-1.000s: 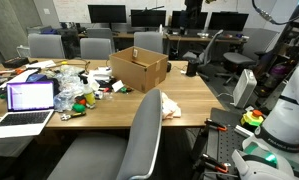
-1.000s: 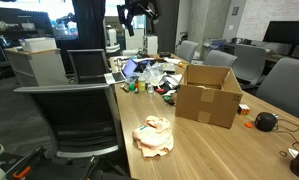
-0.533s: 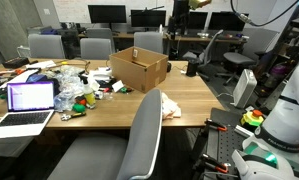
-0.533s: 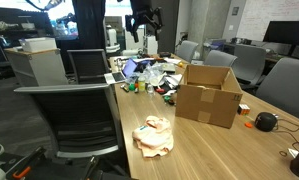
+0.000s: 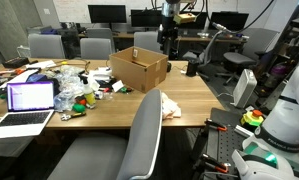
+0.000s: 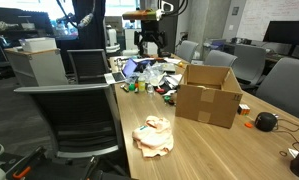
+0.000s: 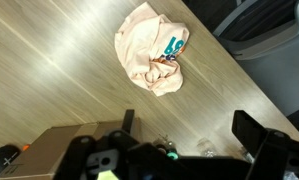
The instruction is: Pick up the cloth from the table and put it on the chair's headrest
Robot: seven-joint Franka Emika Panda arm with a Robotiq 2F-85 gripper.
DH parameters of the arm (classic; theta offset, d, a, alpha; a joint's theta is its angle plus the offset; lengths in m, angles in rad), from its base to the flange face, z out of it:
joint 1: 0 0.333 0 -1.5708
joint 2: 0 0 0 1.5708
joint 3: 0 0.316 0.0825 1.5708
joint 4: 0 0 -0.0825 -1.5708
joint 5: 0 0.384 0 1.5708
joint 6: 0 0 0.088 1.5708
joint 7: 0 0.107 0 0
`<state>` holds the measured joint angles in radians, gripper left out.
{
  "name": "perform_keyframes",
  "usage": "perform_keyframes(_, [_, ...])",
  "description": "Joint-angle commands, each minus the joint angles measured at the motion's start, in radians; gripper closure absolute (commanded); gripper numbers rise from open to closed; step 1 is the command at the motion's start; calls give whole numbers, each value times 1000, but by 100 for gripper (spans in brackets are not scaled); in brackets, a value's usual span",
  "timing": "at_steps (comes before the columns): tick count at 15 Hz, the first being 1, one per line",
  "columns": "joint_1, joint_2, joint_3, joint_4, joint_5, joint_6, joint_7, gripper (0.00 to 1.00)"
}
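The cloth (image 5: 170,106) lies crumpled on the wooden table (image 5: 109,105) near its edge, cream with orange and teal print. It also shows in an exterior view (image 6: 154,135) and the wrist view (image 7: 152,58). The large grey chair stands against that table edge beside the cloth, and its headrest (image 5: 149,97) (image 6: 64,90) is bare. My gripper (image 5: 169,38) (image 6: 149,42) hangs high above the table, beside the cardboard box and nearly above the cloth. In the wrist view the jaws (image 7: 189,128) are open and empty.
An open cardboard box (image 5: 139,68) (image 6: 209,92) stands mid-table. A laptop (image 5: 27,100) and a clutter of small colourful items (image 5: 74,88) fill one end. A black round object (image 6: 265,121) lies past the box. Smaller office chairs (image 5: 94,47) ring the far side.
The gripper has come down from the top of both exterior views toward the table. The cloth, box and chair have not moved.
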<state>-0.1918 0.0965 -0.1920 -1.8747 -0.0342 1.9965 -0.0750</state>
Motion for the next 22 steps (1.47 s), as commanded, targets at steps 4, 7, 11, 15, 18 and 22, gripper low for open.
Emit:
perform_keyframes(4, [-40, 219, 2, 175, 91, -25, -7, 0])
perform_keyframes(7, [-71, 300, 10, 211, 148, -30, -16, 0])
perform_keyframes(11, [-117, 389, 24, 236, 224, -14, -44, 0])
perform_keyframes(15, [-151, 450, 28, 248, 253, 18, -69, 0])
perform_keyframes(18, [-159, 498, 28, 286, 242, 44, -50, 0])
perform_keyframes(22, [-150, 576, 36, 386, 231, 46, -15, 0])
